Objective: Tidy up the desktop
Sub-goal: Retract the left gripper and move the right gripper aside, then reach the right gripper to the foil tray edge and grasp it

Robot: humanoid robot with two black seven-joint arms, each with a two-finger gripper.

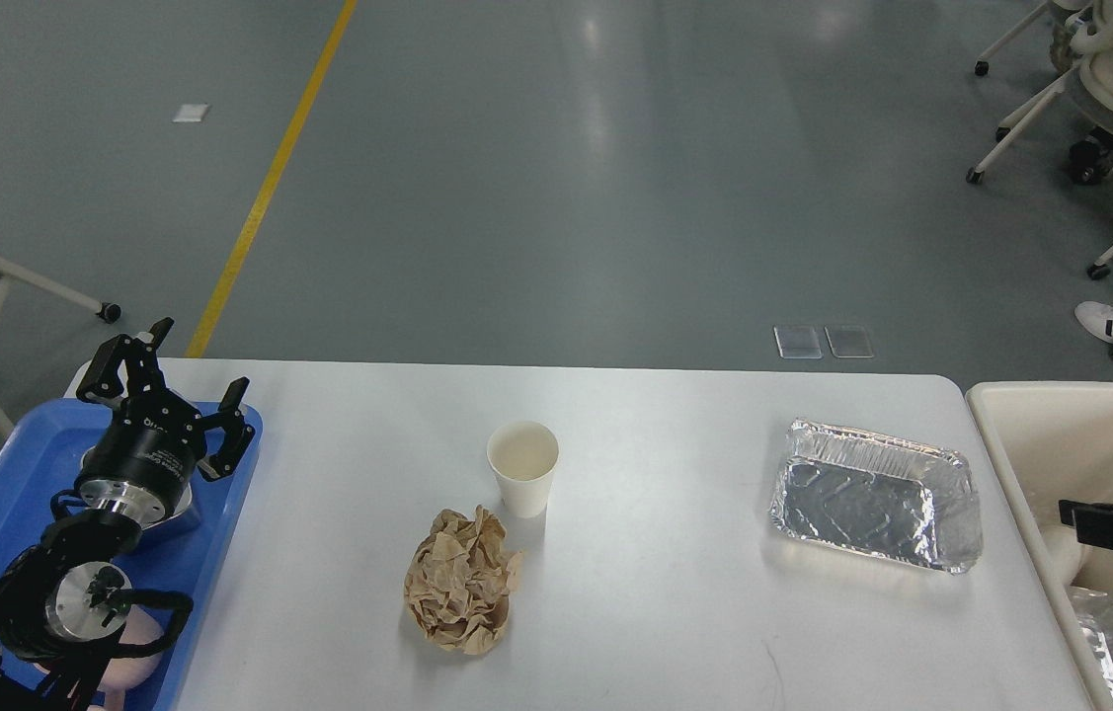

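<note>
Right gripper (1074, 514) is cut off at the frame's right edge over the cream bin (1030, 474); finger state cannot be told. Left gripper (176, 380) hangs spread apart over the blue tray (220, 513) at the desktop's (665, 612) left edge. Paper cup (522, 468), crumpled paper (462, 592) and foil tray (877, 508) look empty.

On the table (655, 612) stand a paper cup (522, 481), crumpled brown paper (462, 592) just beside it, and a foil tray (875, 509) well apart.
</note>
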